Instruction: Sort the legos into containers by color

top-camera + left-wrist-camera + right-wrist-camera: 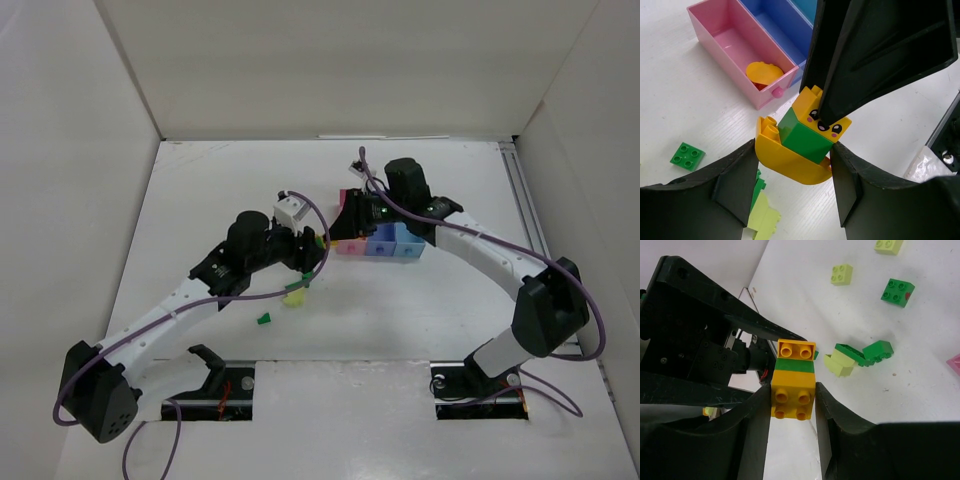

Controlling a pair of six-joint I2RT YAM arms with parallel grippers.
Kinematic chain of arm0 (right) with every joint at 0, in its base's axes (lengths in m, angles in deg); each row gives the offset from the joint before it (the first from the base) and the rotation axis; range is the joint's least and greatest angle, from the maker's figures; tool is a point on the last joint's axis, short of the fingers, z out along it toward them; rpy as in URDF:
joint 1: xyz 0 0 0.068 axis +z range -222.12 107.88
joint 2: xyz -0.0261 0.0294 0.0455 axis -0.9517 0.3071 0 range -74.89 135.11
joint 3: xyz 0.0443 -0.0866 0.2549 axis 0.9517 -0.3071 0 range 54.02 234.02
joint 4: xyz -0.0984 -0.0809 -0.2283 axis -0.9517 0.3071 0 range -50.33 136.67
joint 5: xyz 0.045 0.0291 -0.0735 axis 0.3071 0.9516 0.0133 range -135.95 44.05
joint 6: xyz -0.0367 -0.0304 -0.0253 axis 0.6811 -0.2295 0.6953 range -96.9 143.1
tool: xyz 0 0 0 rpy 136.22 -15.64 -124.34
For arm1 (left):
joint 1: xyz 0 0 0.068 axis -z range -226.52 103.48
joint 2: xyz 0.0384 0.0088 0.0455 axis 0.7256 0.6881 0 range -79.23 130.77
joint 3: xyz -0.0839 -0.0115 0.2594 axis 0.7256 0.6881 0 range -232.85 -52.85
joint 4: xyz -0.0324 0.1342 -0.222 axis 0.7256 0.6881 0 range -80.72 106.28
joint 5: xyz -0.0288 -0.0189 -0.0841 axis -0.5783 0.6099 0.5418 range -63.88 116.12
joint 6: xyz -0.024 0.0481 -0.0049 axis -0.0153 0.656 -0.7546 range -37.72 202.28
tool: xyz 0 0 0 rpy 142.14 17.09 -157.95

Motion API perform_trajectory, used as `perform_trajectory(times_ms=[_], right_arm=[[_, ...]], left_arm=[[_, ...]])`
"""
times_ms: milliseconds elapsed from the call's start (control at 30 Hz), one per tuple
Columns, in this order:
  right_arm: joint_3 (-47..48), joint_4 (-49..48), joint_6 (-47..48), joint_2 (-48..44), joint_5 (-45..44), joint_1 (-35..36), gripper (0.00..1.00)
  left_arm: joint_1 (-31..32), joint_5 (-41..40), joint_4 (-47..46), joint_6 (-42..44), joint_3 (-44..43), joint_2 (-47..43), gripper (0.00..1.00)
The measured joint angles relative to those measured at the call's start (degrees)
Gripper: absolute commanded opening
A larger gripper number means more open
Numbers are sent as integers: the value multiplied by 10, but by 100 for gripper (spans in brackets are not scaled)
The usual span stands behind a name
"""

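Observation:
A stack of legos, an orange-yellow curved base (785,162), a green brick (802,135) and an orange-yellow face brick (832,127), hangs above the table between both grippers. My left gripper (794,147) is shut on the base end. My right gripper (793,390) is shut on the yellow brick (792,392) at the other end. In the top view the grippers, left (312,245) and right (345,215), meet just left of the containers: pink (350,246), medium blue (381,243), light blue (408,245). The pink bin (705,30) holds an orange piece (764,72).
Loose legos lie on the table left of the bins: a green plate (687,155), a lime brick (762,220) with a green one (759,187) beside it, two lime bricks (841,274) (889,245) and a green one (897,291). White walls enclose the table.

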Motion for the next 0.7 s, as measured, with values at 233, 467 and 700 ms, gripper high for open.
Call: perform_trajectory(times_ms=[233,467,700], right_arm=[[0,4,8,-23,6,-41,0],[0,7,23,-37,-11,-128,0],[68,55,72,18,-135,-107,3]], left_arm=[[3,-11,-33,-19,28,-19,36],[3,-31,-27,-41,60,-24,35],[2,-34,-26,-52,66,-27,35]])
